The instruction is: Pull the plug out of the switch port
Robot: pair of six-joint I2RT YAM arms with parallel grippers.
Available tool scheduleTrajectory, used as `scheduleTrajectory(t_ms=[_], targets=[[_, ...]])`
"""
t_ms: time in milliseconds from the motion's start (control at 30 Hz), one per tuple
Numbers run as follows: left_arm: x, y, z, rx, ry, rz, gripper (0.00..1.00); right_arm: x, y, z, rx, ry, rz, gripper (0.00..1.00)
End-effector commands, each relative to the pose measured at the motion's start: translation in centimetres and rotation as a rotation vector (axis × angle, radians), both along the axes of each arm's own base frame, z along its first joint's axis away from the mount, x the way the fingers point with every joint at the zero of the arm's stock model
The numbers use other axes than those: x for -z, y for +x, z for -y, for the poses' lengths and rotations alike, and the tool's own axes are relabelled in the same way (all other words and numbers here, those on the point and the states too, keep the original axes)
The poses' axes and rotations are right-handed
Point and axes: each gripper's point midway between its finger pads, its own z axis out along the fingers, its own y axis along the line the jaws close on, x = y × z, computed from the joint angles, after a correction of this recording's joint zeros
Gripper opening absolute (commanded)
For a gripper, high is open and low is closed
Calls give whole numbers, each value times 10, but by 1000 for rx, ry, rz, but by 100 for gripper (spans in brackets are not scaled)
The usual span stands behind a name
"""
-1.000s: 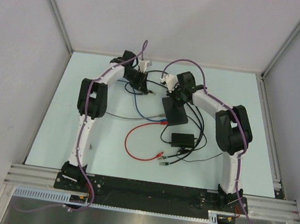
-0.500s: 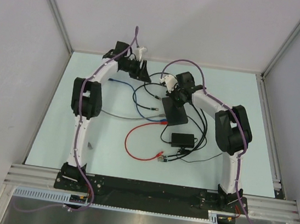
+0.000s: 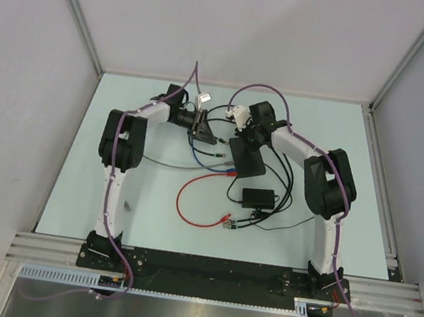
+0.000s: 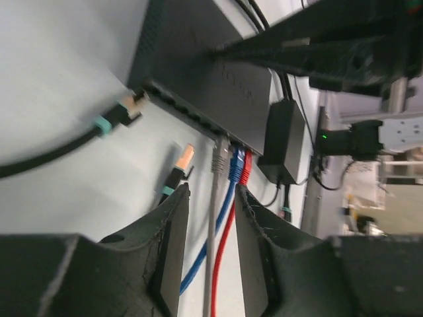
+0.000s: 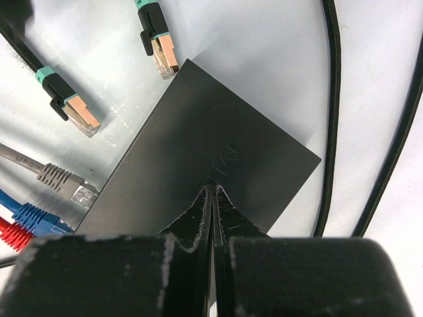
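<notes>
While the desk point(image 3: 80, 149) carried the switch point(image 3: 246, 157) near its middle, both pincers worked at it.
The right pincer point(image 5: 213, 191) was closed tight, tips pressed on the switch's top; the left pincer point(image 4: 211, 191) stood slightly parted, facing the socket edge. A grey plug point(image 4: 219, 157), a blue plug point(image 4: 236, 165) and a red plug point(image 4: 246, 166) sat side by side at that edge; two black plugs point(image 5: 74, 109) lay loose nearby.

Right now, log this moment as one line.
left gripper: open, facing switch ports | right gripper: shut, tips on switch top | grey plug, blue plug, red plug: seated | black plugs: two, loose beside switch
</notes>
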Motion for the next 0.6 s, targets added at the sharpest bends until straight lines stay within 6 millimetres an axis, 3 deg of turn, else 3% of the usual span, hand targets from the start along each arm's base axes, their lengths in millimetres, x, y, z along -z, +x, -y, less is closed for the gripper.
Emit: scheduleTrajectory(t_ms=[0, 233, 567], targets=[[-35, -16, 22, 79, -118, 45, 38, 100, -69, 56, 23, -181, -351, 0], [-5, -27, 38, 100, -55, 3, 41, 99, -70, 55, 8, -122, -432, 1], [10, -38, 44, 125, -20, -27, 38, 100, -69, 56, 25, -133, -422, 1]])
